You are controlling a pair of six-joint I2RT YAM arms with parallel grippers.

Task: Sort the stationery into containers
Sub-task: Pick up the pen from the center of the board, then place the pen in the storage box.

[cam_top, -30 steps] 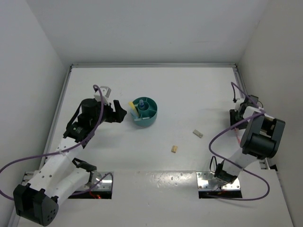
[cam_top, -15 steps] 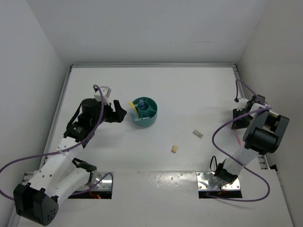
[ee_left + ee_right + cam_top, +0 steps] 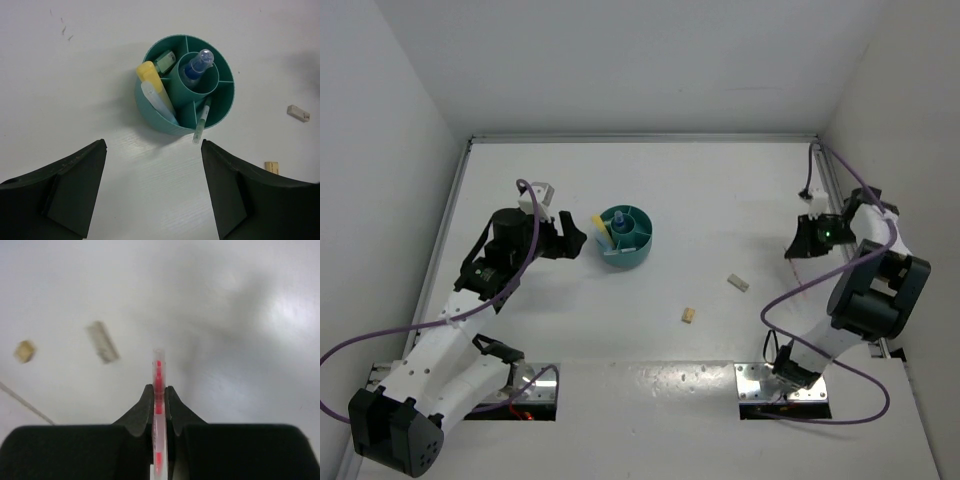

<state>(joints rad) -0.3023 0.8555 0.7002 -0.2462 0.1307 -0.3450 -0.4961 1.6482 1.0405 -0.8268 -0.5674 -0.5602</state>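
Near table's right side: right gripper (image 3: pixel 159 390) pinches red-cored pen (image 3: pixel 158 371), axis crosswise to fingertips; teal organiser (image 3: pixel 642 252) well apart leftward (left gripper (image 3: pixel 152 146), jaws wide, is nearer it).

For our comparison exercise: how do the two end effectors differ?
The left end effector is wide open and empty; the right end effector is shut on a clear red-cored pen. The left faces the teal organiser; the right is far from it. Both are black.
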